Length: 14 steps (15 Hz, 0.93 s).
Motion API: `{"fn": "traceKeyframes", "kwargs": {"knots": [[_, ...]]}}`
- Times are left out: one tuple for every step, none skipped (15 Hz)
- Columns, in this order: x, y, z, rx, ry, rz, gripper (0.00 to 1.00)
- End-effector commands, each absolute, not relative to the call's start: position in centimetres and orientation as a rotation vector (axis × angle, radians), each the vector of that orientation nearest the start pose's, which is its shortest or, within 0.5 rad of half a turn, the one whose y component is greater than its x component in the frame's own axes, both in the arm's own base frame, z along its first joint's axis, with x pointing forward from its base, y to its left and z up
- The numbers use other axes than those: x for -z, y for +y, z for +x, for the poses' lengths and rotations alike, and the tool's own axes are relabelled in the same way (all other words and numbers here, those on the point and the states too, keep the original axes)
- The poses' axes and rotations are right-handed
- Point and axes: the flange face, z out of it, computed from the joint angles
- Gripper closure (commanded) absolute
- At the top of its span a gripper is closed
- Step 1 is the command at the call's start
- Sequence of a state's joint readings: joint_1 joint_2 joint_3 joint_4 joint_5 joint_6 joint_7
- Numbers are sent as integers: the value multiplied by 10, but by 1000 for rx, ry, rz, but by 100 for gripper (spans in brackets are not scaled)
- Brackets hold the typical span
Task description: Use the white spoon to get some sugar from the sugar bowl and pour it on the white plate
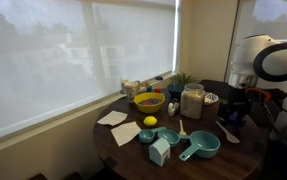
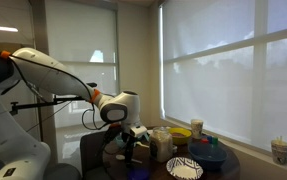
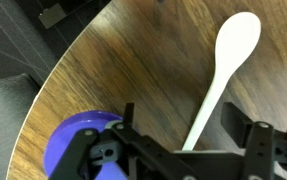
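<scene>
Poised over the white spoon (image 3: pixel 231 50) on the wooden counter (image 3: pixel 113 70).
With tool (image 3: pixel 180 118) spread wide, straddling the spoon's handle.

Arm (image 2: pixel 58 68): white, reaches from the left to mid-scene.
Gripper (image 2: pixel 131 143): points down, low over the table's left part.
Table (image 2: pixel 226 163): dark, round.
Striped white plate (image 2: pixel 185 168): near edge.
Yellow bowl (image 2: pixel 180 133): far side.
</scene>
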State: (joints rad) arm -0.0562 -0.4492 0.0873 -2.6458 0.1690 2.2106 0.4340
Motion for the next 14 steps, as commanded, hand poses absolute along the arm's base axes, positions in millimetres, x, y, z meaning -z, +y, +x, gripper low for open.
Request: {"fn": "traceKeyframes", "kwargs": {"knots": [[-387, 27, 402, -3, 801, -2906, 40], [-386, 29, 404, 1, 803, -2901, 41], [-386, 30, 406, 0, 800, -2895, 43], [-386, 31, 408, -1, 799, -2890, 51], [-385, 32, 409, -7, 794, -2885, 58], [-384, 34, 411, -13, 788, -2884, 64], [-383, 35, 413, -20, 780, -2881, 73], [-382, 37, 414, -28, 773, -2877, 79], [-382, 39, 416, -36, 764, -2873, 63], [-382, 41, 417, -43, 761, -2869, 41], [-382, 43, 418, -45, 759, -2866, 40], [-381, 44, 420, -49, 756, -2864, 35], [-380, 46, 421, -52, 753, -2864, 29], [-379, 47, 421, -75, 745, -2853, 71]]}}
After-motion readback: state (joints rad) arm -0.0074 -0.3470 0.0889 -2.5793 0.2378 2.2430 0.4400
